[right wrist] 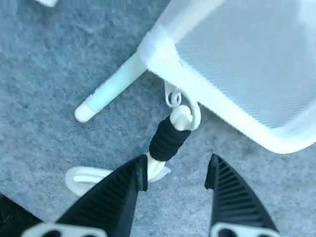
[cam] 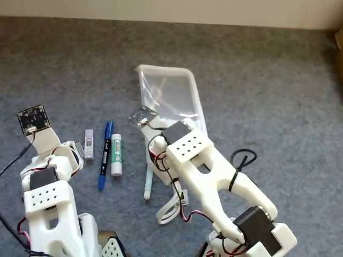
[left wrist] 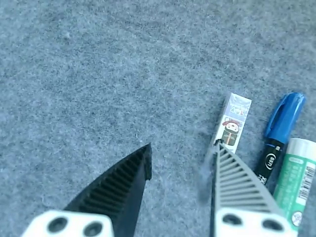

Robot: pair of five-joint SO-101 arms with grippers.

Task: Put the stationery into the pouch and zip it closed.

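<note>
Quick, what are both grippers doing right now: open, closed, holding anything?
Left gripper: open, holding nothing.
Right gripper: open, empty, just by the bundled white cable.

Nice soft, even light across the whole carpet (cam: 268,80), shadows barely there. The pouch (cam: 171,91) picks up some glare and goes almost blown-out white in the right wrist view.

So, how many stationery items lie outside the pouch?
4: eraser box, blue marker and glue stick side by side, pale pen at the pouch's corner. The right arm may hide more.
</note>
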